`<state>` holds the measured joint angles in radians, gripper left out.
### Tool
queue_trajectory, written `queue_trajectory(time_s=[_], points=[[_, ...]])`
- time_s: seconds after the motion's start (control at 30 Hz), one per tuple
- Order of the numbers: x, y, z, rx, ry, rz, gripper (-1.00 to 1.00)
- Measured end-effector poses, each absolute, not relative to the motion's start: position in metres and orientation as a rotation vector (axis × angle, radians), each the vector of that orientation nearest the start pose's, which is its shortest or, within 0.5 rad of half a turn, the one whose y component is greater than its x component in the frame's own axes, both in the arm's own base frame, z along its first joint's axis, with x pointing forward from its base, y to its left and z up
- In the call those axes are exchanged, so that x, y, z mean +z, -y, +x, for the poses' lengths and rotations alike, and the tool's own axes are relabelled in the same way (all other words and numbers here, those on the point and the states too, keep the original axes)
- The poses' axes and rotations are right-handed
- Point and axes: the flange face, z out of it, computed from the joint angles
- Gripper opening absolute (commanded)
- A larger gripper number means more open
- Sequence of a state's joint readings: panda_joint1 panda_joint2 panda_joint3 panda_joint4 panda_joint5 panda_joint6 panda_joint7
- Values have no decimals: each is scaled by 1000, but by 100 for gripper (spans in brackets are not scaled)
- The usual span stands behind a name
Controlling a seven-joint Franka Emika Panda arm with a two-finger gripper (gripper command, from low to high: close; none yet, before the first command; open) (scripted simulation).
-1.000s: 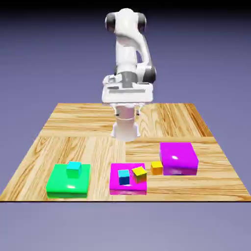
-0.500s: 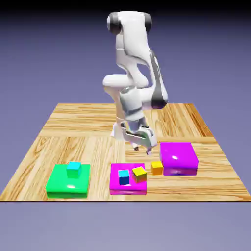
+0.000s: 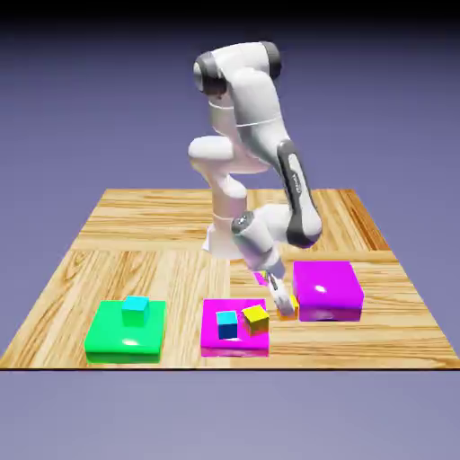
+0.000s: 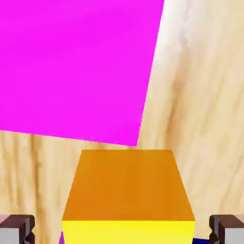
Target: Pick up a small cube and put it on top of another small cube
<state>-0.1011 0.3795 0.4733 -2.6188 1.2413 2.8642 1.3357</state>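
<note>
Quick count of what you're looking at on the wooden bench (image 3: pixel 135 234): four tiny cubes and three flat blocks. The cubes are one orange cube (image 3: pixel 289 311), one yellow cube (image 3: pixel 256 317), one blue cube (image 3: pixel 227 325) and one cyan cube (image 3: pixel 136 310). The blocks are one green block (image 3: pixel 115 337) sitting at the lower left of the exterior view with the cyan one riding on top, one small magenta block (image 3: pixel 216 346) at lower centre carrying both the blue and the yellow, and one bigger magenta block (image 3: pixel 328 289) right of centre.

The orange cube is sitting on the bare wood, just beside the big magenta block's left edge and close to the yellow cube. Your claw (image 3: pixel 280 298) is hanging right at it in the exterior view and covering most of it, so only a sliver of orange is peeking out. The hand view is showing the same cube (image 4: pixel 128 188) large at the bottom centre, between the two grey fingertips (image 4: pixel 16 228), with clear gaps on both sides. So the claw is spread around it, not touching it. Its near face is looking yellowish and is getting cut off by the frame's bottom edge. The big magenta block (image 4: pixel 76 66) is filling the upper left of that view, cropped by the edges.
</note>
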Motion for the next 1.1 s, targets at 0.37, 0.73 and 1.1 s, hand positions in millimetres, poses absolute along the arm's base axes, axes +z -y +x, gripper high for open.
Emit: queue_trajectory(time_s=[0.37,0.73,1.1], points=[[183,-92,374,647,-2593,-1353,-100],[254,-56,489,727,-2295,-1844,-100],[223,-27,510,682,-2254,-2048,100]])
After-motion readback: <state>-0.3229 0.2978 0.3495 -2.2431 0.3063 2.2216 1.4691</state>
